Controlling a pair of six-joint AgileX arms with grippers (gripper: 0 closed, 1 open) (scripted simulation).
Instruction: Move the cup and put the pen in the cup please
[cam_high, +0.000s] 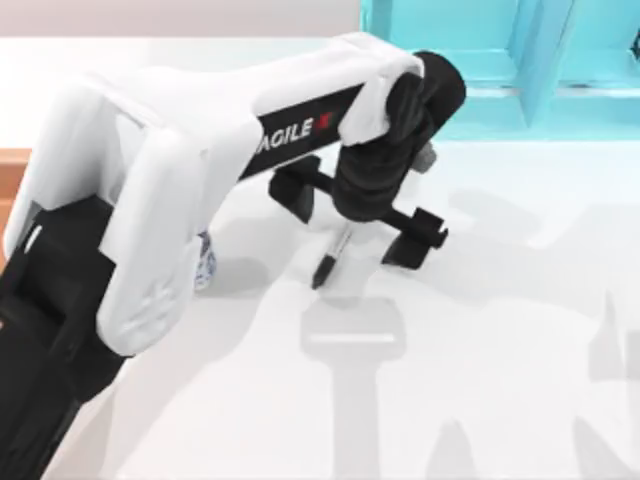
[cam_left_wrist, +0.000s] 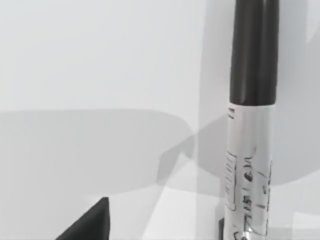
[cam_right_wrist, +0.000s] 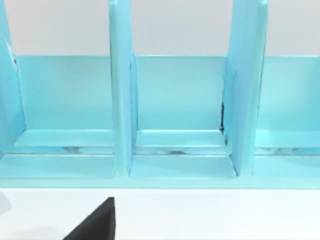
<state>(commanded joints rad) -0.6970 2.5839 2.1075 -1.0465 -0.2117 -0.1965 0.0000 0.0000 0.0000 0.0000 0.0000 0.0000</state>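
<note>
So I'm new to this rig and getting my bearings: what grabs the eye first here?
The left arm sweeps across the table, its left gripper over the middle with the black-capped pen lying below it. The patterned cup peeks from behind the arm at the left, and a turquoise rack stands at the far right.

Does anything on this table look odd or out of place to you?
Nothing looks spilled or broken. The pen lies under the left gripper, on the white table. The cup stands well to its left, mostly hidden beneath the arm.
</note>
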